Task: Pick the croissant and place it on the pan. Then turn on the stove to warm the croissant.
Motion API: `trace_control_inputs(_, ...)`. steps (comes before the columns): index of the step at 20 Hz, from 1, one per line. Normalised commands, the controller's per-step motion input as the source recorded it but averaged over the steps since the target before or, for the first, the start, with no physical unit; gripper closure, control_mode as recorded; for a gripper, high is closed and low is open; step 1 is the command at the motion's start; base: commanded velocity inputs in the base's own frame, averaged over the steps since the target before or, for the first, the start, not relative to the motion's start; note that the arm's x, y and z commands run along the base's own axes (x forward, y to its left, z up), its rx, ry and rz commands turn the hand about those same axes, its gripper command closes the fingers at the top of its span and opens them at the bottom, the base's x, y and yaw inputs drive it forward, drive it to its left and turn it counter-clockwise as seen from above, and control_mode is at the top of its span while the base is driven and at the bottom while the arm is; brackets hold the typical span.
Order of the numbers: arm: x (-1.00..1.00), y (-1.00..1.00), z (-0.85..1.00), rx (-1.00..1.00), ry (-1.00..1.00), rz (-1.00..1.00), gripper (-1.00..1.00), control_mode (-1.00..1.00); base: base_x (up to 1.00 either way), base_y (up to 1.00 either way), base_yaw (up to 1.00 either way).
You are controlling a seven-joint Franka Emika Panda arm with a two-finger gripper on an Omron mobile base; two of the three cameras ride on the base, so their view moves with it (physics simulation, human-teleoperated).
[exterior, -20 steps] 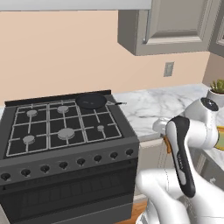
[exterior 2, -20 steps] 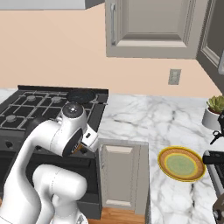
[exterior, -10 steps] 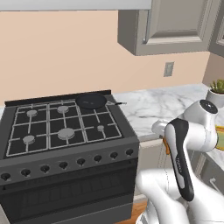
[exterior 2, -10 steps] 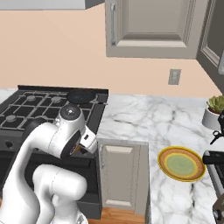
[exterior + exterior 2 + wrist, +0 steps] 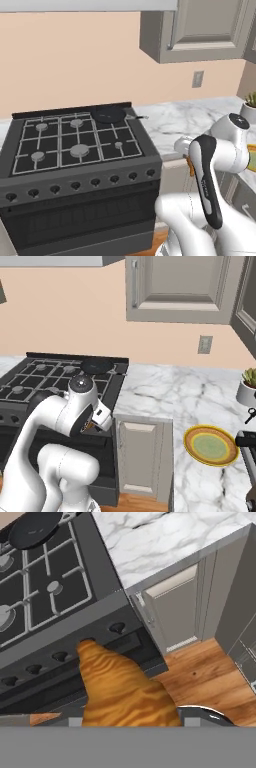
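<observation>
The small orange-brown, ridged, crescent-shaped croissant is rising large at the bottom of the hand view, right where the fingertips would stand, so it is sitting in the grasp of the white arm's two-finger gripper; the fingers are hidden behind the pastry, so how wide they are standing cannot be told beyond their being closed against it. In the right base view a sliver of orange-brown is peeking out under the folded white wrist, low in front of the stove's right front corner. In the left base view the same orange edge is showing beside the dark forearm, off the counter's front edge.

Beyond the pastry, the hand view is looking down past the dark grey gas stove with its black grid grates; the row of black round front knobs is running just above the croissant's tip. The small round shallow black frying pan with a thin straight handle is sitting on the back right burner, well apart from the croissant, its handle pointing right toward the counter.

To the stove's right, the white marble counter with grey veins is lying over a grey cabinet door. A round yellow plate with a green centre is resting on the counter's near right part, and a small potted green plant is standing farther back near the wall.
</observation>
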Motion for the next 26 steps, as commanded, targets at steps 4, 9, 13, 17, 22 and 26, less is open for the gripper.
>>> trace_control_inputs(4,0.00,0.00,0.00,0.00,0.00,0.00,1.00,1.00,-0.41,0.00,0.14)
trace_control_inputs(9,0.00,0.00,0.00,0.00,0.00,0.00,1.00,1.00,-0.30,0.07,0.14)
trace_control_inputs(13,0.00,0.00,0.00,0.00,0.00,0.00,1.00,1.00,0.00,0.37,0.15)
trace_control_inputs(17,0.00,0.00,0.00,0.00,0.00,0.00,1.00,1.00,0.00,0.57,0.15)
trace_control_inputs(22,0.00,0.00,0.00,0.00,0.00,0.00,1.00,1.00,0.00,0.67,0.11)
trace_control_inputs(26,0.00,0.00,0.00,0.00,0.00,0.00,1.00,1.00,0.00,0.68,0.07)
